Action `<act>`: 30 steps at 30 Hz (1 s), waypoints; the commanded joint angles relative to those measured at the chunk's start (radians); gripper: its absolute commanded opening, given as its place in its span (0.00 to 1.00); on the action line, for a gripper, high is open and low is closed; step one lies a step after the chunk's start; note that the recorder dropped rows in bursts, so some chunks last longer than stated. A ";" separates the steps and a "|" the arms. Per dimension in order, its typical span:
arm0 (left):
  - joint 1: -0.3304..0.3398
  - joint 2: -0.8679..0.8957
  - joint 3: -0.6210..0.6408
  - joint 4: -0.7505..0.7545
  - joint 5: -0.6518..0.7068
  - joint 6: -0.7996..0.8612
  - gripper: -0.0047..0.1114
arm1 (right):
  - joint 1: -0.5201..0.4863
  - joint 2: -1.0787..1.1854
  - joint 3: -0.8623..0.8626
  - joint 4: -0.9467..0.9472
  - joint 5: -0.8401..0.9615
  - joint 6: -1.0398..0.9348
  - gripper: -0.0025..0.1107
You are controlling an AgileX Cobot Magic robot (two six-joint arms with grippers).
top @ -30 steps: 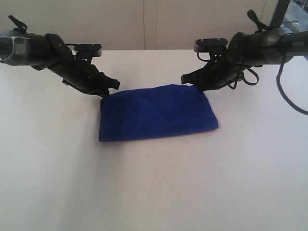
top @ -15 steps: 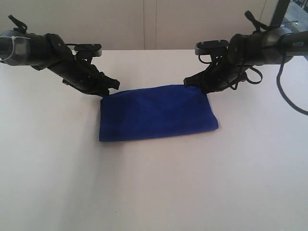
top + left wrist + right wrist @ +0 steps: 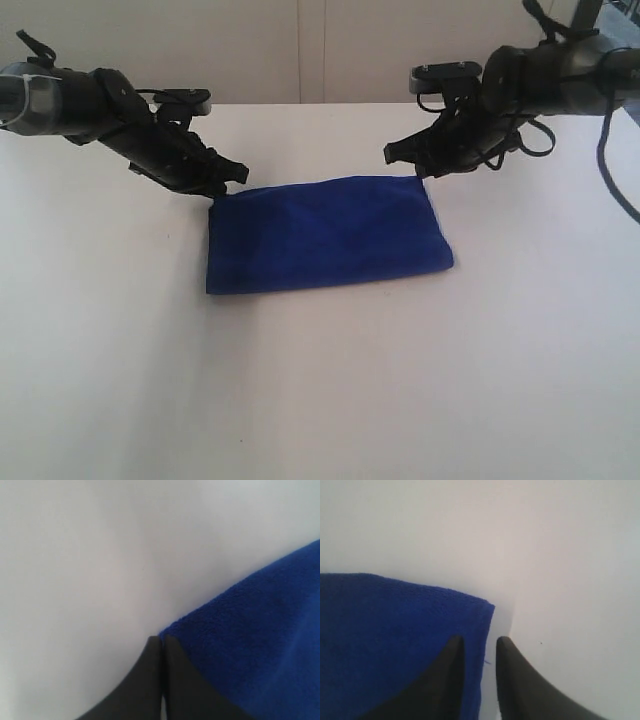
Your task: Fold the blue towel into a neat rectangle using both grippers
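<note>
**Blue towel flat in a fold, one gripper at each far corner**

The white table (image 3: 320,400) carries the blue towel (image 3: 325,235), which lies flat near the middle as a doubled, roughly rectangular pad, its long side running across the exterior view.

Both arms reach toward the towel's far edge, one per corner. That placement likely serves to carry an edge over evenly, without the cloth skewing.

The left gripper (image 3: 222,187) sits low at the towel's far left corner. Its jaws are pressed together with their tips right at the cloth's edge. Whether any fabric is pinched between them cannot be told.

The right gripper (image 3: 405,160) hangs just above the towel's far right corner. Its jaws are parted, bare table shows in the gap, and nothing is held. This reads as that corner being let go.

The fold looks close to finished, though the towel's near right corner bulges slightly.
</note>
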 commanded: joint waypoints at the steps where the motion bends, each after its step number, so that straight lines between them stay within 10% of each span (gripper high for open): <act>1: 0.002 -0.035 0.005 -0.008 -0.009 0.003 0.04 | -0.005 -0.058 -0.007 -0.008 0.059 0.006 0.23; 13: 0.022 -0.080 0.005 0.054 0.034 0.003 0.38 | 0.017 -0.084 0.038 0.035 0.265 -0.135 0.02; 20: 0.043 -0.108 0.005 0.037 0.134 0.003 0.37 | 0.036 -0.100 0.043 0.069 0.291 -0.162 0.02; 30: -0.057 -0.056 0.007 -0.160 0.159 0.187 0.04 | 0.069 -0.072 0.043 0.042 0.445 -0.145 0.02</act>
